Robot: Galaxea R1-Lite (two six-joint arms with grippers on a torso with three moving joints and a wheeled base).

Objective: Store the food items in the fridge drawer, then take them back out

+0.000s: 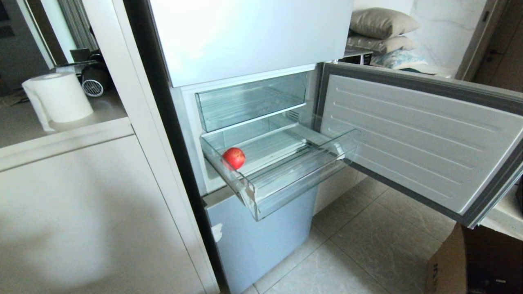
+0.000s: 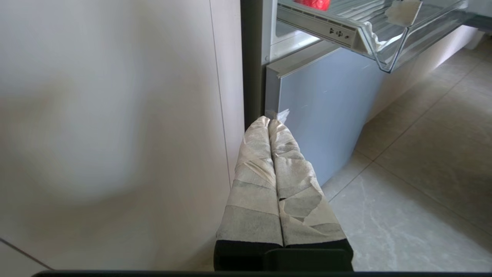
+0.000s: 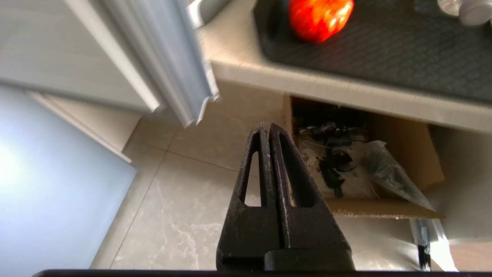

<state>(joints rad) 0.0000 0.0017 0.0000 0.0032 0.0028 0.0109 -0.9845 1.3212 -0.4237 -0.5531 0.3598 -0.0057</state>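
Observation:
The fridge drawer (image 1: 298, 179), a wide clear bin with a thick front lip, stands pulled out of the open fridge. One red apple-like fruit (image 1: 233, 157) lies near its left end. The left wrist view catches the drawer (image 2: 388, 50) from below, with the fruit (image 2: 313, 4) at the picture's edge. My left gripper (image 2: 269, 122) is shut and empty, low beside the white cabinet. My right gripper (image 3: 268, 126) is shut and empty over the floor, below a counter where another red fruit (image 3: 321, 15) sits on a dark mat (image 3: 403, 50). Neither arm shows in the head view.
The fridge door (image 1: 416, 134) hangs open to the right, and its edge (image 3: 173, 61) is near my right gripper. A clear upper bin (image 1: 249, 102) sits above the drawer. An open cardboard box (image 3: 384, 169) stands under the counter. A paper roll (image 1: 61, 96) is on the left counter.

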